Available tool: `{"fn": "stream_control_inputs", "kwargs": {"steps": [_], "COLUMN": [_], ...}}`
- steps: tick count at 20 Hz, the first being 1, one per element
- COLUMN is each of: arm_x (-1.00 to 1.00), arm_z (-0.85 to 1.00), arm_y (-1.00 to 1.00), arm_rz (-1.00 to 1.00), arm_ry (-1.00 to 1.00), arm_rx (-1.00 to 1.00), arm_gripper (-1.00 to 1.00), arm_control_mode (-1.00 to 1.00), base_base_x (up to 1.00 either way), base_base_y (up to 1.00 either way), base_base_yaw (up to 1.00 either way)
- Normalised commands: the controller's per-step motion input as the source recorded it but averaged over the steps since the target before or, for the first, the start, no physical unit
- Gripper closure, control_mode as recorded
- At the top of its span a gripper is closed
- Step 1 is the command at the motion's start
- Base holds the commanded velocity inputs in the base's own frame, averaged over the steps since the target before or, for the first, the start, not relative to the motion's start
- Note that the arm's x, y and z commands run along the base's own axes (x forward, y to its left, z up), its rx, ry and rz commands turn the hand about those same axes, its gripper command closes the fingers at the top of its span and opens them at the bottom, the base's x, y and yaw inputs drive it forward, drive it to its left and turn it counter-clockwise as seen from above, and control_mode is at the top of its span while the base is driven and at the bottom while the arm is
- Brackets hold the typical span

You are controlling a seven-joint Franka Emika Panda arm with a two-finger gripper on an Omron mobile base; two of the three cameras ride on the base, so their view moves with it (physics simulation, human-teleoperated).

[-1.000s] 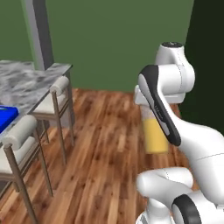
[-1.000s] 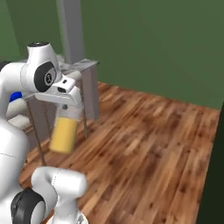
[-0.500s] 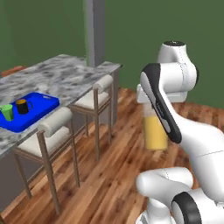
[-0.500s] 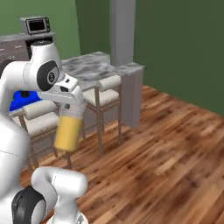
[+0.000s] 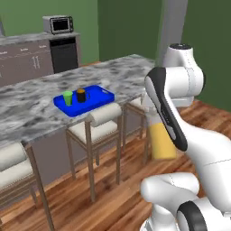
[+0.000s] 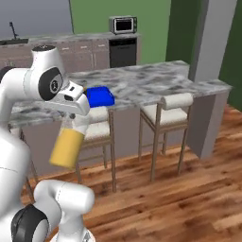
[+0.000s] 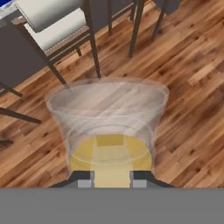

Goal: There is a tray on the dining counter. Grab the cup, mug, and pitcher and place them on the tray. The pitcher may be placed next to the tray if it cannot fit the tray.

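My gripper (image 6: 72,124) is shut on the top of the yellow-orange pitcher (image 6: 67,149), which hangs tilted above the wooden floor in front of the stools. In the hand view the pitcher (image 7: 111,131) sits between the fingertips of the gripper (image 7: 112,177). The left base view shows the pitcher (image 5: 162,142) partly behind my arm. The blue tray (image 5: 97,101) lies on the dining counter (image 5: 36,106), with the green cup (image 5: 67,98) and the black mug (image 5: 81,95) standing on it side by side. From the right, the tray (image 6: 100,96) shows behind my hand on the dining counter (image 6: 151,85).
Cushioned stools (image 5: 101,122) (image 6: 172,106) stand along the counter's near side, between me and the tray. A grey pillar (image 6: 210,42) rises at the counter's right end. A microwave (image 5: 57,24) sits on the back cabinets. Wooden floor (image 6: 189,189) lies open to the right.
The whole scene has swung across both base views as the base moved: the dining counter, tray and stools have come into fuller view. The pitcher stays in my grip.
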Motion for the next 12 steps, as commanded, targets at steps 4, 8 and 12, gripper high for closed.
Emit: {"fn": "stream_control_inputs", "kwargs": {"steps": [4, 8, 12], "arm_x": [0.0, 0.0, 0.0], "arm_z": [0.0, 0.0, 0.0], "arm_y": [0.0, 0.0, 0.0], "arm_rz": [0.0, 0.0, 0.0], "arm_ry": [0.0, 0.0, 0.0], "arm_rx": [0.0, 0.0, 0.0], "arm_gripper": [1.0, 1.0, 1.0], "arm_control_mode": [1.0, 1.0, 1.0], "base_base_x": [0.59, 0.52, 0.46], "base_base_y": [-0.32, -0.54, -0.72], "base_base_yaw": [0.56, 0.55, 0.49]}}
